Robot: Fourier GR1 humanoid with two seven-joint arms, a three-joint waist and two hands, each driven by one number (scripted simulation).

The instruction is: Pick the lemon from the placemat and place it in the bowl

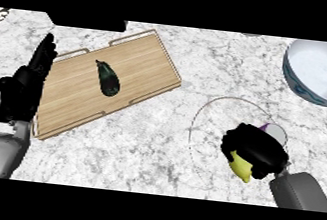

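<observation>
Lemon [241, 169]: on placemat [203, 117], under right hand [255, 152], fingers curled round it
Handling: likely light, firm, rolls easily; best gripped across middle
Bowl [320, 73]: well apart
Left hand [27, 83]: resting, fingers straight

Right hand [255, 153] at lower right, fingers curled round lemon [240, 168], over round placemat [210, 109]. Bowl [320, 72] upper right. Left hand [27, 85] resting open at left edge.
</observation>
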